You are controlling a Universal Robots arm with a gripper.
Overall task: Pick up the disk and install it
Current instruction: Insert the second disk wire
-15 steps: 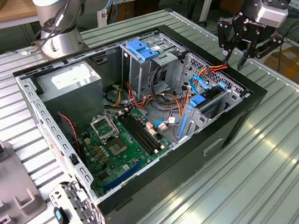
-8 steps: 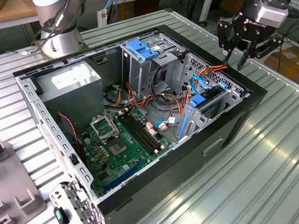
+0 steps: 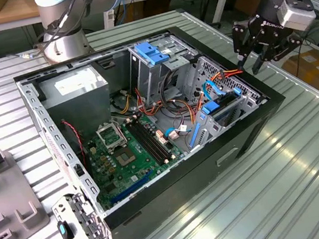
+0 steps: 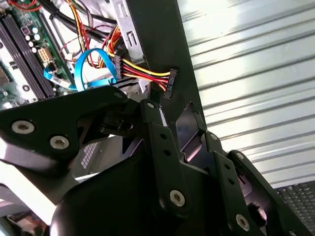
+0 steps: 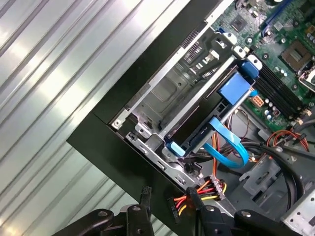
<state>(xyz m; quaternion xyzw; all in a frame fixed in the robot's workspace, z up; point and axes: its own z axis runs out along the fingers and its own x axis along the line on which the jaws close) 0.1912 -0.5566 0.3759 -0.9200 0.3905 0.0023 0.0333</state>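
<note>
The disk sits slotted in the metal drive cage at the open computer case's corner on the exterior view's right. In the first wrist view the disk shows as a dark slab with a light-blue rail end. A small blue latch tops the cage. My gripper hovers just above and outside that corner, over the black case rim. Its black fingers stand apart with nothing between them, so it is open.
The open case lies on a ribbed metal table. Red, yellow and black power wires with a plug and a thin blue cable hang close under the gripper. A second cage with blue latches stands further back. Grey fixtures lie at the exterior view's left.
</note>
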